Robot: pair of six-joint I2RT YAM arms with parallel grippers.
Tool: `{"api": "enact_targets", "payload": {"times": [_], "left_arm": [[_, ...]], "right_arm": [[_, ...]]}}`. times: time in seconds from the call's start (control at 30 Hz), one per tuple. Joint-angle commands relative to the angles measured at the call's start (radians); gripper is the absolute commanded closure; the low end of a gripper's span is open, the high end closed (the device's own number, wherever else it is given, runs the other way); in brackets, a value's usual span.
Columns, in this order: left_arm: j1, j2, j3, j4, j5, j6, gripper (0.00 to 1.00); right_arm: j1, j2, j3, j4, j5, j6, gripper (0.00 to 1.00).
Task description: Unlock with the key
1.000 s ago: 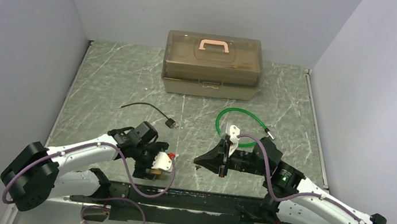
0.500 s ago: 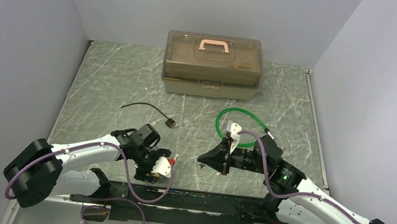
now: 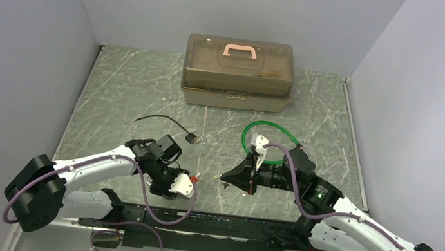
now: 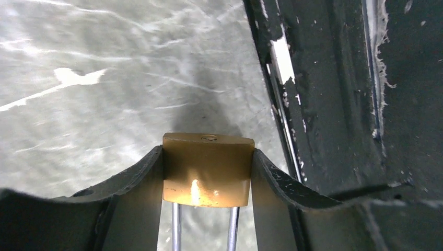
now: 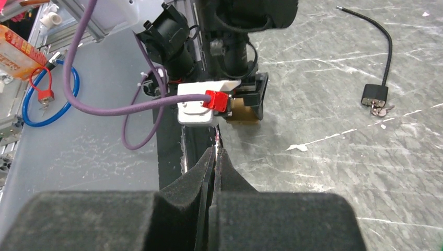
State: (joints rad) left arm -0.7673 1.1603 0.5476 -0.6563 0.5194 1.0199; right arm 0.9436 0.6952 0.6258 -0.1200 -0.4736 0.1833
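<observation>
A brass padlock [image 4: 206,170] with a steel shackle sits between my left gripper's [image 4: 207,152] black fingers, which press on both of its sides. Its keyhole [image 4: 209,138] faces away from the wrist. The right wrist view shows the same padlock [image 5: 241,114] under the left gripper, low over the table by the near rail. Facing it from the right, my right gripper [image 3: 229,178] is shut on the key. Only a thin metal tip [image 5: 217,142] of the key pokes out of the fingertips, a short gap away from the padlock.
A brown toolbox [image 3: 238,73] with a pink handle stands at the back. A black cable lock with keys [image 3: 191,138] lies left of centre and a green cable loop [image 3: 271,132] behind the right gripper. The black rail [image 3: 213,223] runs along the near edge.
The left jaws have closed from wide open onto the padlock. The right gripper has drifted slightly back and left, still shut on the key.
</observation>
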Motion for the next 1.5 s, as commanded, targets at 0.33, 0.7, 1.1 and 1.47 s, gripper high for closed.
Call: {"api": "enact_targets", "payload": {"times": [0.33, 0.7, 1.1, 1.47], "left_arm": [[-0.002, -0.298, 0.474, -0.121, 0.201, 0.054, 1.00], [-0.065, -0.354, 0.566, -0.062, 0.167, 0.160, 1.00], [-0.100, -0.368, 0.587, -0.073, 0.106, 0.240, 1.00], [-0.102, -0.507, 0.553, 0.008, -0.091, 0.475, 1.00]], "right_arm": [[-0.009, -0.013, 0.033, 0.091, 0.004, -0.090, 1.00], [-0.017, -0.019, 0.066, 0.114, -0.037, -0.113, 1.00], [-0.018, 0.013, 0.050, 0.282, -0.088, -0.025, 1.00], [-0.018, 0.105, 0.120, 0.357, -0.125, 0.040, 1.00]]}}
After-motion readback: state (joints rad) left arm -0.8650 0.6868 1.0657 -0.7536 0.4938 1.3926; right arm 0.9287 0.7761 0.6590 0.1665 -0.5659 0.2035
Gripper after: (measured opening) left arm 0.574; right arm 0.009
